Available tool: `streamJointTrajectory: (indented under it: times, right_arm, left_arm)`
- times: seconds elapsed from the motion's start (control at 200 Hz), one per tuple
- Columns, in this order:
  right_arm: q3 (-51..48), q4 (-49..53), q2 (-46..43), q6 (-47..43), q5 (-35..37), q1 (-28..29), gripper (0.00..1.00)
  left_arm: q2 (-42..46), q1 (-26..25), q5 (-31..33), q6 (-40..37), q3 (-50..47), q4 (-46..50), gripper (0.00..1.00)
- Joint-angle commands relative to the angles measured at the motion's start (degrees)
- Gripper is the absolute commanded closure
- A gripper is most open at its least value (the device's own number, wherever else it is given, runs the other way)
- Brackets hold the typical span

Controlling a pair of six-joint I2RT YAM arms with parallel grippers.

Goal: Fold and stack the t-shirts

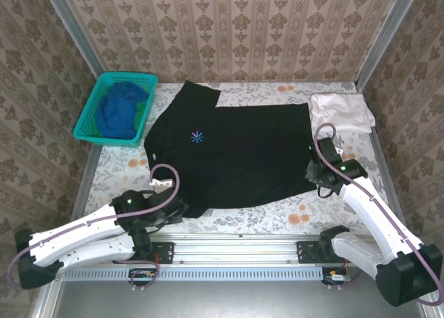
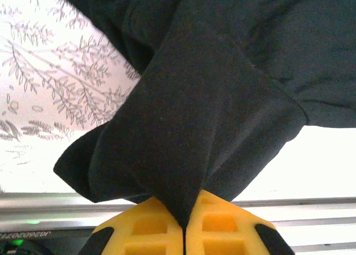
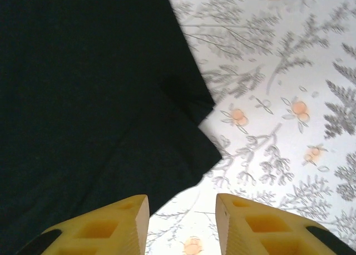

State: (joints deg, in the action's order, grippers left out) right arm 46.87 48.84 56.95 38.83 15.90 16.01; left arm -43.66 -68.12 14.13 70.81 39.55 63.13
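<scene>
A large black t-shirt [image 1: 236, 151] with a light-blue starburst mark [image 1: 198, 137] lies spread flat across the middle of the table. My left gripper [image 1: 179, 208] is at its near-left corner, shut on a pinched fold of the black cloth [image 2: 194, 116], which rises from between the yellow fingers [image 2: 222, 233]. My right gripper [image 1: 316, 173] hovers open at the shirt's right edge. Its jaws [image 3: 182, 207] stand apart over bare tablecloth, just short of a black corner [image 3: 206, 149]. A pale white-pink t-shirt [image 1: 340, 112] lies folded at the back right. A blue t-shirt [image 1: 121, 110] is bunched in the basket.
A teal mesh basket [image 1: 83, 123] stands at the back left. The floral tablecloth [image 1: 277, 217] shows along the near edge in front of the shirt. Patterned walls close in the table on three sides, and a metal rail [image 1: 236, 252] runs along the front.
</scene>
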Motion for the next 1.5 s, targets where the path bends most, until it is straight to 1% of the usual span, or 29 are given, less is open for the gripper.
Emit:
streamJointTrajectory:
  times: [0.0,0.03,0.07,0.125,0.145,0.23,0.285,0.33,0.385,0.425,0.495,0.53,0.575,0.59,0.6,0.62,0.695,0.76,0.8,0.85,0.92,1.005,1.07,1.185,1.36,1.42,1.495]
  right_arm:
    - [3.0,-5.5,4.0,-2.0,-1.5,3.5,0.58]
    - [3.3,-7.4,5.8,-2.1,-2.0,4.7,0.58]
    - [4.0,-10.6,8.5,-3.1,-3.5,6.5,0.57]
    - [5.3,-13.6,13.3,-3.4,-4.1,8.4,0.56]
    - [5.9,-14.7,15.3,-3.5,-4.5,9.0,0.56]
    - [9.5,-17.8,25.0,-4.6,-5.7,10.2,0.56]
    - [12.7,-17.8,31.1,-5.5,-5.5,10.3,0.55]
    - [15.7,-19.1,35.5,-6.4,-3.6,10.2,0.55]
    - [19.4,-17.7,40.7,-7.2,-0.5,10.1,0.55]
    - [21.7,-16.0,44.1,-7.3,0.4,9.5,0.55]
    - [24.3,-15.6,48.6,-7.1,-1.4,7.6,0.55]
    - [25.2,-16.0,50.3,-7.0,-2.4,6.7,0.54]
    - [26.5,-15.7,52.4,-7.0,-3.4,5.6,0.54]
    - [27.0,-15.6,52.9,-6.9,-3.5,5.3,0.54]
    - [27.2,-15.5,53.3,-6.8,-3.5,5.1,0.54]
    - [27.7,-15.3,54.1,-6.8,-3.7,4.7,0.54]
    - [28.6,-15.4,55.7,-6.6,-4.5,3.4,0.54]
    - [29.0,-15.9,56.7,-6.4,-5.4,2.3,0.54]
    - [29.4,-15.8,57.3,-6.3,-5.8,1.8,0.54]
    - [30.0,-15.3,57.9,-6.4,-5.7,1.2,0.54]
    - [30.2,-15.2,58.2,-6.2,-5.8,0.4,0.54]
    - [30.5,-15.2,58.6,-6.3,-6.9,-0.9,0.54]
    - [30.8,-15.4,58.7,-6.4,-8.6,-1.9,0.53]
    - [30.8,-15.3,57.7,-6.8,-8.3,-2.3,0.53]
    - [31.9,-15.4,57.1,-7.5,-10.0,-3.1,0.51]
    - [32.0,-15.3,56.7,-7.5,-11.0,-3.2,0.51]
    - [31.0,-16.2,55.2,-7.4,-12.8,-2.8,0.5]
  left_arm:
    - [1.4,-1.3,2.0,7.3,-2.0,2.8,0.92]
    - [1.9,-1.3,1.6,7.6,-2.6,1.8,0.89]
    - [2.5,-1.4,0.8,7.0,-3.3,-0.1,0.79]
    - [3.0,-1.4,0.3,6.3,-3.5,-1.9,0.51]
    - [3.2,-1.4,0.2,5.8,-3.6,-2.6,0.46]
    - [3.9,-0.7,1.6,2.2,-2.1,-4.2,0.4]
    - [3.8,1.8,2.6,-1.7,0.2,-4.0,0.38]
    - [3.2,5.3,2.4,-5.5,2.3,-3.5,0.34]
    - [1.8,11.8,1.0,-11.3,4.0,-4.6,0.32]
    - [0.0,18.5,-1.4,-17.2,4.7,-7.2,0.3]
    - [-5.3,30.8,-8.3,-26.7,4.6,-15.4,0.3]
    - [-9.2,35.9,-11.9,-30.4,4.3,-21.5,0.3]
    - [-15.6,41.0,-15.5,-33.5,4.9,-27.7,0.31]
    - [-18.2,41.6,-16.1,-34.3,5.5,-29.3,0.32]
    - [-19.9,43.1,-16.4,-34.9,6.1,-30.5,0.33]
    - [-23.4,44.4,-16.5,-36.1,7.6,-31.9,0.33]
    - [-36.2,46.0,-15.9,-40.0,14.7,-35.1,0.33]
    - [-46.7,47.4,-18.2,-43.0,21.3,-36.9,0.34]
    - [-52.2,48.1,-17.0,-43.7,25.1,-37.0,0.34]
    - [-58.6,49.2,-18.8,-45.1,30.0,-37.1,0.36]
    - [-66.2,50.4,-18.9,-46.1,35.9,-36.4,0.37]
    - [-73.4,51.4,-19.6,-47.1,41.9,-35.4,0.38]
    - [-78.2,52.3,-21.8,-47.8,45.9,-35.0,0.39]
    - [-84.5,53.2,-25.2,-49.4,53.2,-34.3,0.39]
    - [-95.3,53.2,-27.9,-52.8,69.8,-28.3,0.39]
    - [-98.2,53.3,-28.5,-53.9,75.1,-26.7,0.39]
    - [-100.8,53.3,-28.6,-54.9,81.0,-22.5,0.36]
